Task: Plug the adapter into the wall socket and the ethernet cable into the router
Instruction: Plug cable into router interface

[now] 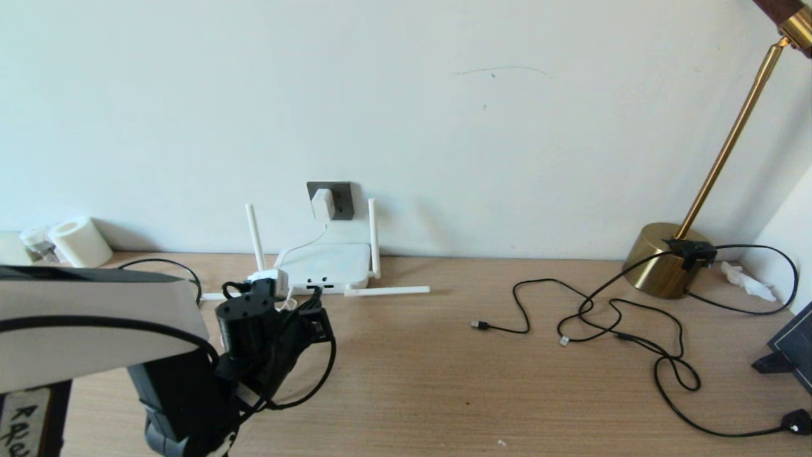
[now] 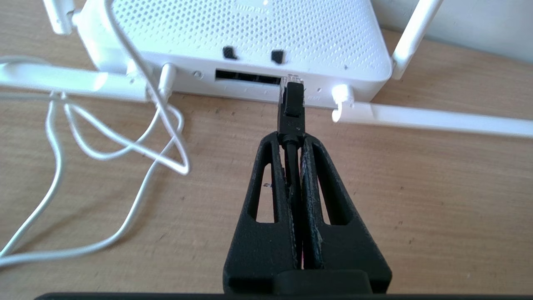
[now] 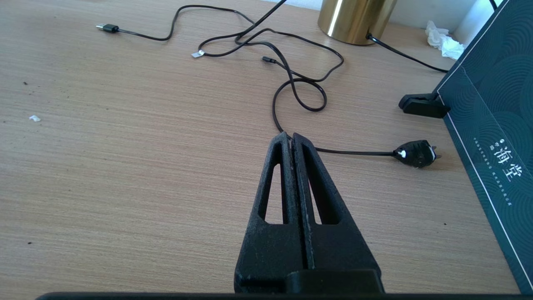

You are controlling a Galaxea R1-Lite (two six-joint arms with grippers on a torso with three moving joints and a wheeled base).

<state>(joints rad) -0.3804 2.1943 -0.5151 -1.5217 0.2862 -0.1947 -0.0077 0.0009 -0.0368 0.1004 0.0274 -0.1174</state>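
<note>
Left wrist view alone: left claw clamped on ethernet cable, plug tip at router port. Head view alone: adapter seated in wall socket. Right claw pressed closed, holding nothing.

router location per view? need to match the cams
Head: router at the wall below the wall socket, just beyond the left gripper.
Left wrist: router fills the top, ports facing the camera.
Right wrist: not in it.
Shared landmark: the router's flat-lying antenna.
</note>
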